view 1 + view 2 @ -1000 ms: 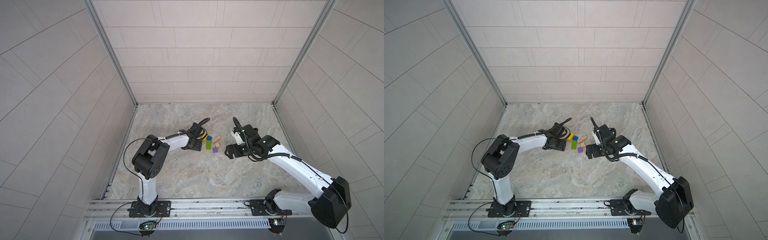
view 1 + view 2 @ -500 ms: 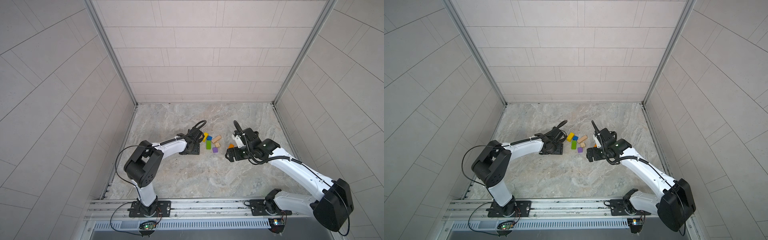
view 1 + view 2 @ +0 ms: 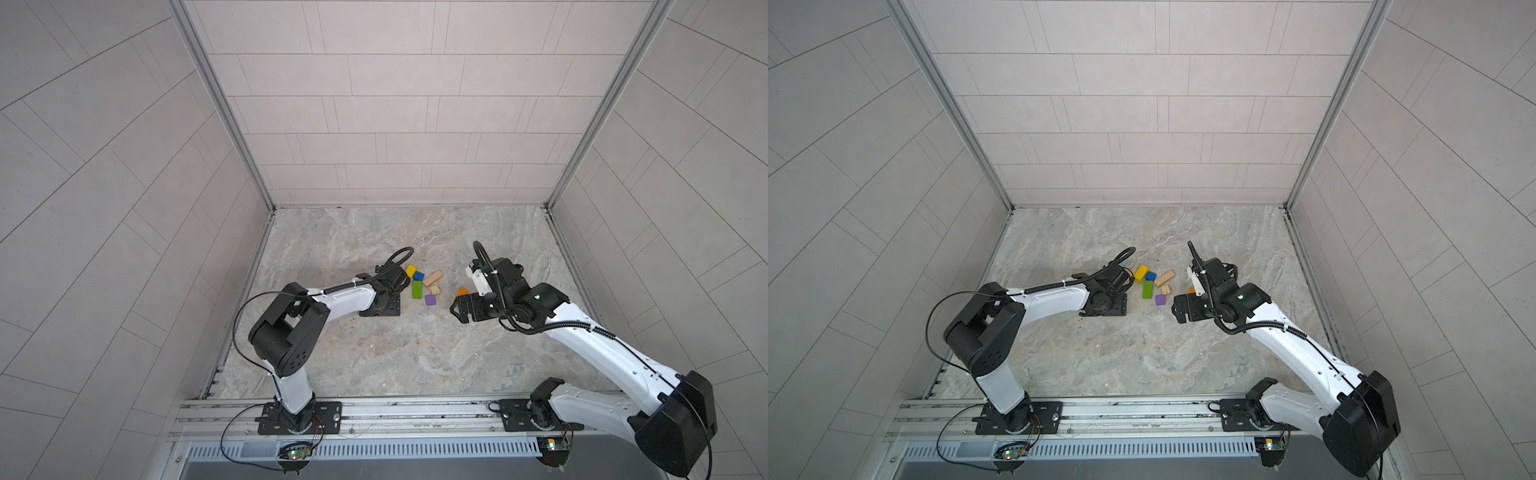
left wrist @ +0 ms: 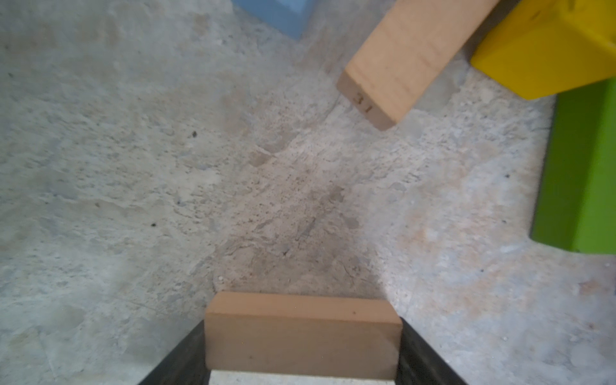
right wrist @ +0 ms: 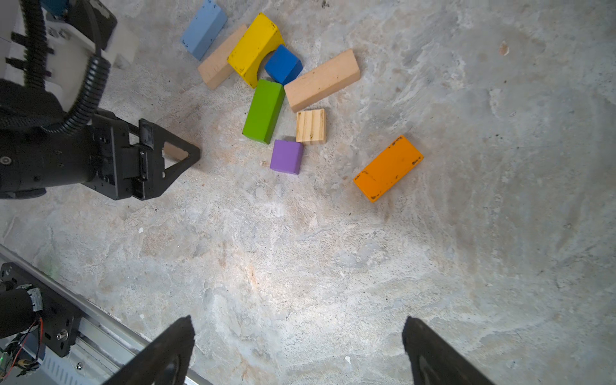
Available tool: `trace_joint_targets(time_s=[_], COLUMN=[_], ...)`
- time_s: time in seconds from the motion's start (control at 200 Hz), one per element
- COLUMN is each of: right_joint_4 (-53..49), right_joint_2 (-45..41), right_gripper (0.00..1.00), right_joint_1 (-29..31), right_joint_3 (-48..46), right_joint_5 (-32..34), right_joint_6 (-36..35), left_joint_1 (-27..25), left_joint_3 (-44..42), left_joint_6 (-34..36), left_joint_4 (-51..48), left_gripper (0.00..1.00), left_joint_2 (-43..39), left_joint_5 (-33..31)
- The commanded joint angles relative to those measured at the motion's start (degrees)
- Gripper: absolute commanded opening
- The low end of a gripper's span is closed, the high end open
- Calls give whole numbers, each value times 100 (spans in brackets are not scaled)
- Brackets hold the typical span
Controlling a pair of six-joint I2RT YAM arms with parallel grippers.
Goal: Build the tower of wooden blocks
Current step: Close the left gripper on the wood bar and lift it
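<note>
While the right gripper had barely shifted over the last second, hanging with its jaws spread wide and nothing between them, the left gripper had drawn back out of the pile. It had left the yellow block that it had been nosing beside. It came away clamped on a plain tan bar, held crosswise between its jaws. Whether that bar was clear of the tabletop could not be told.

Ahead of the left gripper lay the rest, all flat and unstacked. The green bar and the purple cube were nearest. Beyond them the yellow block touched the dark-blue cube, with a light-blue bar and a long tan bar at the pile's edges. The orange bar sat apart from the cluster, close on the far side of the right gripper, and was in view in both top views.

By the look of it, the first piece was in hand and the tower was not yet begun. The bare patch under the left gripper seemed a fair spot for a base, provided the bar went down flat. The empty right gripper looked well placed to take the orange bar.
</note>
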Motion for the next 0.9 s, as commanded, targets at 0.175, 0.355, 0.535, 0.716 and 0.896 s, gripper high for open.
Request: trace_joint_targets(time_s=[0.175,0.355,0.535,0.716,0.896], right_joint_4=[-1,-1,-14,-39,-82], right_joint_2=[49,57,58,32,13], right_gripper=[99,99,99,99,99], right_joint_1=[39,36,39,38,38], right_joint_3=[-36,-43,-47,-46,-42], right_joint_5=[23,27,24,25,44], right_joint_6=[61,48,43,4,-48], left_joint_1=[-40,-47,-42,-44,-41], left_joint_3=[-1,36,66,238,419], left_joint_6=[-5,-31,-5,21,22], left_joint_4=[60,-10,-97,-282,-466], left_gripper=[72,76,86,93,98], left_joint_2=[96,146,1,-59,-251], left_joint_5=[-26,60,23,31,167])
